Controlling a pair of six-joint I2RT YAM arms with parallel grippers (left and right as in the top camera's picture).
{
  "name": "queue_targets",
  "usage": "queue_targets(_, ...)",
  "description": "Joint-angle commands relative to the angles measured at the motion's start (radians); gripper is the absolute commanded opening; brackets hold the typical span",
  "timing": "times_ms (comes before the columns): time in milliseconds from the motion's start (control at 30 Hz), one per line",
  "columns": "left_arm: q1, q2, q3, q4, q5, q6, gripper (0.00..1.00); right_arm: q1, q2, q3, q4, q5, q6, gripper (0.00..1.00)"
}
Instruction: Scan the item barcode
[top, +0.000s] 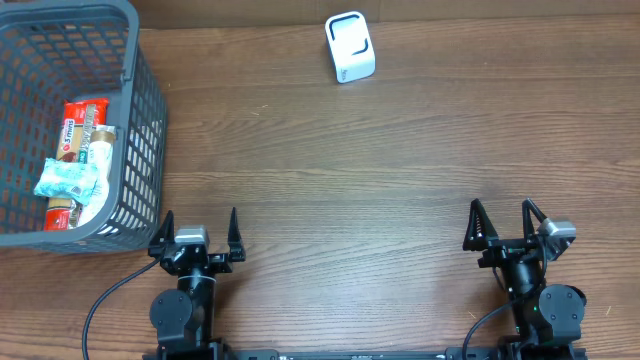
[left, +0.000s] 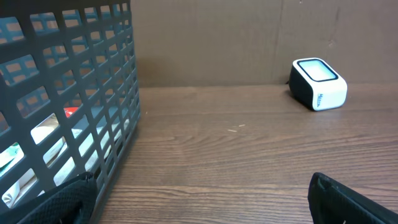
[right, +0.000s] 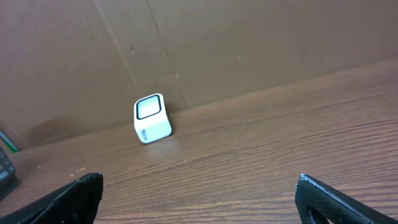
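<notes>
At the far left a grey mesh basket (top: 140, 110) sits on the table (top: 350, 170), and the goods to be scanned lie inside it — a red packet (top: 85, 120) on the bottom, with a pale blue pouch (top: 68, 178) lying over its near end. Just beside the basket's near right corner, the left claw (top: 201, 228) waits at the table's near edge, its jaws spread wide and holding nothing. Farther right, at the far side of the table and well apart from everything else, stands the white scanner (top: 350, 47), with a dark-rimmed window on its upper face. At the right edge the right claw (top: 501, 218) is likewise spread and empty. Judging by this, the task is at its opening step: no item has been picked up. The next move probably falls to the left claw, which must rise over the basket wall, come down inside and pinch one packet — the pouch on top looks the easier catch. It then has to carry the packet to the scanner with the barcode turned toward the window. The tall wall is the main obstacle, and where the barcode is printed cannot be told from here.
</notes>
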Motion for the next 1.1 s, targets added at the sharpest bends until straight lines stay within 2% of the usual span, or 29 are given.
queue_targets(0,0.004,-0.002,-0.004,-0.001,0.000,0.012,1.00,0.007,-0.012,-0.011,0.006,0.006,0.004,1.00)
queue_targets(333,0.004,-0.002,-0.004,-0.002,0.000,0.012,1.00,0.007,-0.012,-0.011,0.006,0.006,0.004,1.00)
queue_targets(500,0.004,-0.002,-0.004,0.047,-0.041,0.038,1.00,0.007,-0.012,-0.011,0.006,0.005,0.004,1.00)
queue_targets(600,0.004,-0.002,-0.003,0.056,0.010,0.030,1.00,0.007,-0.012,-0.011,0.006,0.006,0.004,1.00)
queue_targets(767,0.004,-0.002,0.018,0.056,0.057,-0.064,1.00,0.007,-0.012,-0.011,0.006,0.006,0.004,1.00)
queue_targets(933,0.005,0.015,0.101,-0.004,0.082,-0.063,1.00,0.007,-0.012,-0.011,0.006,0.006,0.004,1.00)
queue_targets(1067,0.004,0.127,0.219,-0.036,0.083,-0.063,1.00,0.007,-0.012,-0.011,0.006,0.006,0.004,1.00)
